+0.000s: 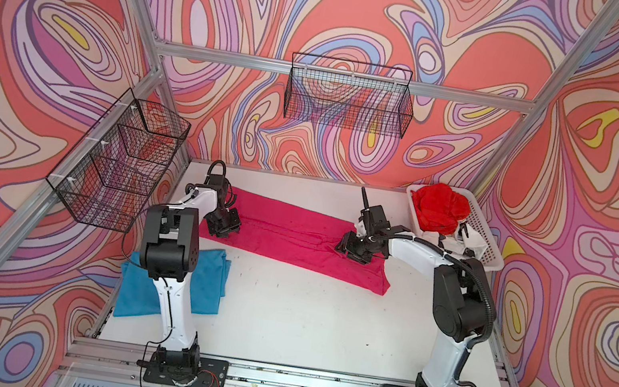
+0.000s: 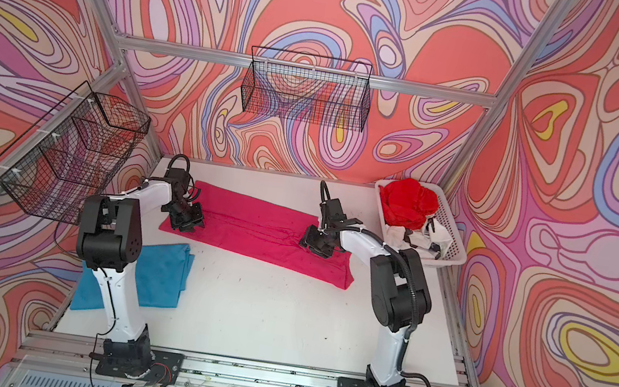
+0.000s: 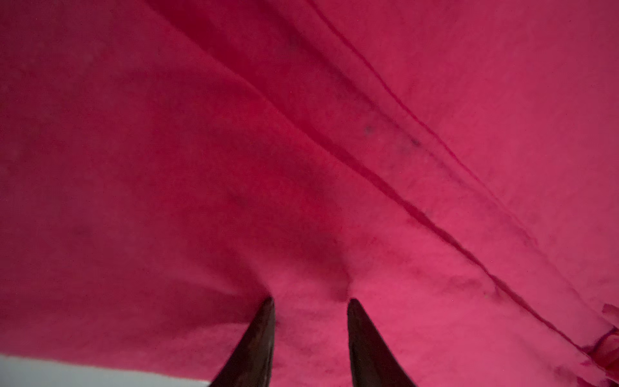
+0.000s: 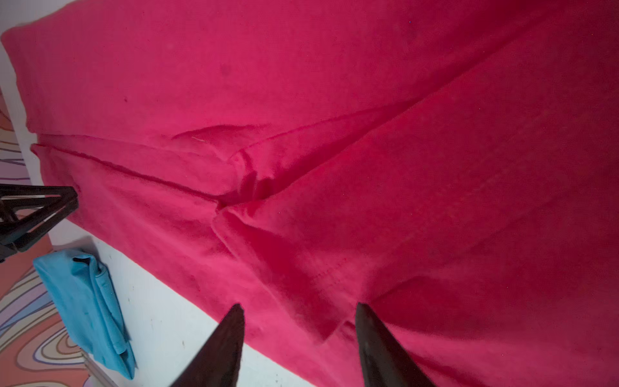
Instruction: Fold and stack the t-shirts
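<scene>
We are looking at a white desk (image 1: 300, 319) boxed in by swirly patterned walls. One black wire basket (image 1: 350, 96) is hanging on the back wall and a second wire basket (image 1: 119, 160) on the left wall. A white plastic basket (image 1: 490, 248) is sitting in the far right corner, holding a bunched red t-shirt (image 1: 438, 208) and, toward the front of it, a white t-shirt with black marks (image 1: 474, 242). The right arm is crossing in front of that basket's near side in both top views. The left arm's elbow is covering the middle of the teal t-shirt (image 1: 211, 286), which is lying folded at the near left of the desk, well apart from the plastic basket. The magenta t-shirt (image 1: 292, 238) is lying flat on the far half of the desk, folded into a long band. Its long axis is running left to right, slanting so the right end is sitting nearer the front. We cannot tell which end is the collar. The left tool (image 3: 310, 300) is sitting over the band's left end, fingers spread, tips down at the cloth, pinching nothing. The right tool (image 4: 298, 306) is sitting over the band's right part, by a folded-in flap at the near edge, fingers spread wider, gripping nothing.
</scene>
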Action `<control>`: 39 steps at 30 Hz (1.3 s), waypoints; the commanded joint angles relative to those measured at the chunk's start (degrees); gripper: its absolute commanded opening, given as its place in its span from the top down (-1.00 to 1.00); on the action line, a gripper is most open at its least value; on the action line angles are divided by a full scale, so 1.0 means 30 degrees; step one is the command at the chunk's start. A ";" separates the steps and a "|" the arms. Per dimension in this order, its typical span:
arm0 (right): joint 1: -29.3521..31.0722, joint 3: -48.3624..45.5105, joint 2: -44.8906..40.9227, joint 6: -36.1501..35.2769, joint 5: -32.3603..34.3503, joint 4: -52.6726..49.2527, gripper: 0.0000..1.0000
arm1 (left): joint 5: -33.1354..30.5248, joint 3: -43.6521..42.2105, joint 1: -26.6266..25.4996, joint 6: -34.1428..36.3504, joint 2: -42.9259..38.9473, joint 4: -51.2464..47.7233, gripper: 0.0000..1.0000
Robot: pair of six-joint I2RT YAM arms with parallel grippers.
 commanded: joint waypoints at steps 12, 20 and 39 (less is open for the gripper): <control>0.0026 -0.1312 0.1039 0.2127 -0.0228 0.2267 -0.25 | 0.0159 -0.0449 -0.0145 0.0220 0.0036 -0.1643 0.20; 0.0032 -0.0994 0.1101 0.3035 -0.0177 0.3632 0.02 | 0.0141 -0.0595 -0.0143 0.0218 0.0032 -0.1546 0.19; 0.0078 0.6068 0.5084 0.0695 -0.0199 0.1759 0.16 | 0.0097 -0.0971 -0.0156 0.0264 -0.0035 -0.1395 0.19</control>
